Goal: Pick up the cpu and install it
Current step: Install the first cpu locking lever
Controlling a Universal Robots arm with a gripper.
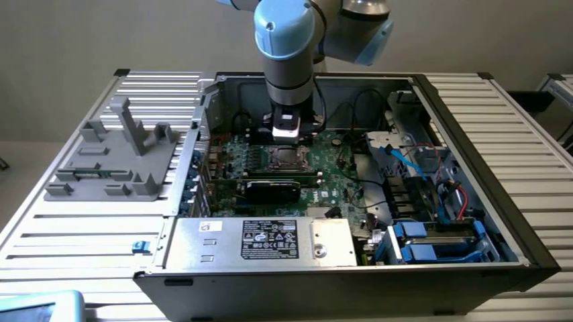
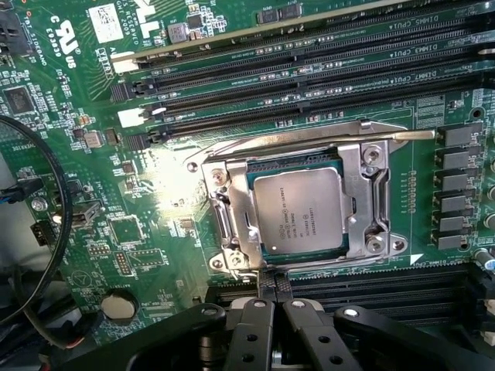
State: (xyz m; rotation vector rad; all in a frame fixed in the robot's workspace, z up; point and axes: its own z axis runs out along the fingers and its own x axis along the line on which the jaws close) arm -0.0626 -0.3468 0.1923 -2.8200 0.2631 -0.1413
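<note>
**CPU seated in the socket, pincer closed above it**

One slatted metal desk (image 1: pixel 80 228) carries one open black computer case (image 1: pixel 501 221), lying on its side with its interior exposed. Inside it lies one green motherboard (image 2: pixel 116 185), flat and densely printed, crossed by long black memory slots (image 2: pixel 309 66) in two banks, one on each side of the socket. On the desk at the exterior view's left stands one grey plastic fixture (image 1: pixel 117 164), blocky, with several upright posts. One silver power supply box (image 1: pixel 259 241) with a black label sits along the case's near edge, and blue drive brackets (image 1: pixel 434 245) fill the corner at the exterior view's right.

One robot arm (image 1: pixel 286 47), light blue and grey with rounded joints, reaches straight down into the case. Its pincer (image 2: pixel 269 297) is black, with hinged links, and its two fingertips are pressed together with nothing between them, hovering just beside the socket's edge.

One metal socket frame (image 2: pixel 371 205), shiny and rectangular with screws at its corners, lies around the cpu (image 2: pixel 300 210). The cpu is a single flat square with a dull silver top bearing fine print, sitting level inside the frame's opening on the motherboard.
</note>
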